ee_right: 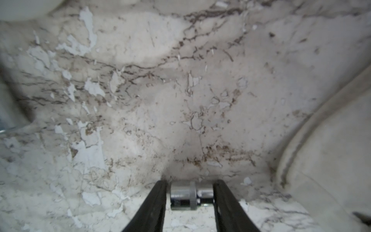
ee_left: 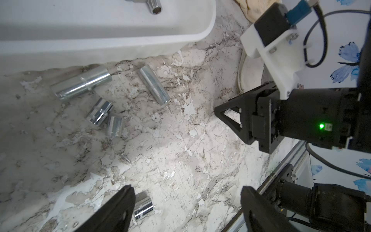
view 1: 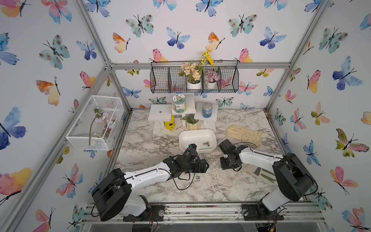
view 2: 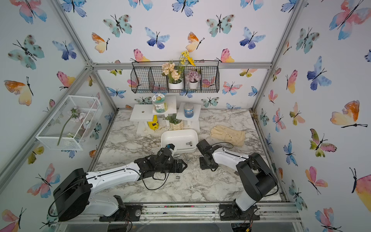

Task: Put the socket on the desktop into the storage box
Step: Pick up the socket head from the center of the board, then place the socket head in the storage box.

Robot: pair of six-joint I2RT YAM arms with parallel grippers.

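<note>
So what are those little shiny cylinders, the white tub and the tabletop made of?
The sockets look like chrome-plated steel: mirror-bright, with sharp reflections. The storage box seems to be glossy white plastic, possibly enamel: smooth, rounded, seamless walls. The desktop is probably marble-print film over board, not stone: the pattern is flaking off in white patches.

left end effector [ee_left: 187,192]: jaws wide apart | right end effector [ee_right: 190,182]: jaws narrowly apart, aimed downward
</note>
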